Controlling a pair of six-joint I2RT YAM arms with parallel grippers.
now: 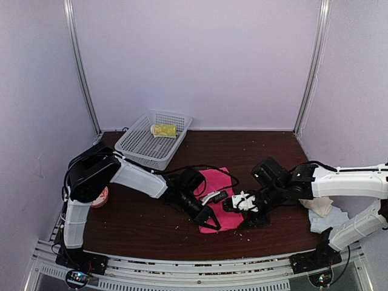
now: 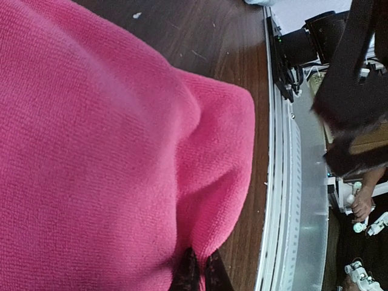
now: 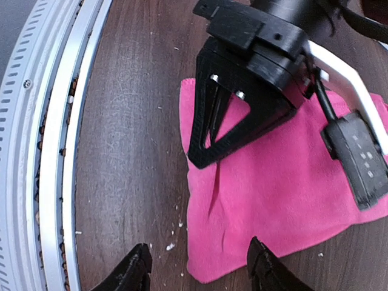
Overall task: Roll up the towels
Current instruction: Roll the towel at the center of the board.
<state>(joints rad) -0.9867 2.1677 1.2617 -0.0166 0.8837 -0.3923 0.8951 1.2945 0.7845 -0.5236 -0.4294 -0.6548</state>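
Fuzzy matt pink cloth towel (image 3: 285, 200), dark wood-grain table (image 3: 139, 133), ribbed metal rail (image 3: 54, 151), white plastic basket (image 1: 140, 154)

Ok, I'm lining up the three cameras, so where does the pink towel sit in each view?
Top external: pink towel at centre, just below the middle.
Left wrist: it fills the left and middle.
Right wrist: it covers the lower right.
Shared landmark: the metal rail along the near edge.

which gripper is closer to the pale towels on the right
right. the right gripper is at the pink towel's right edge, nearer the pale towels; the left gripper pinches that towel further left
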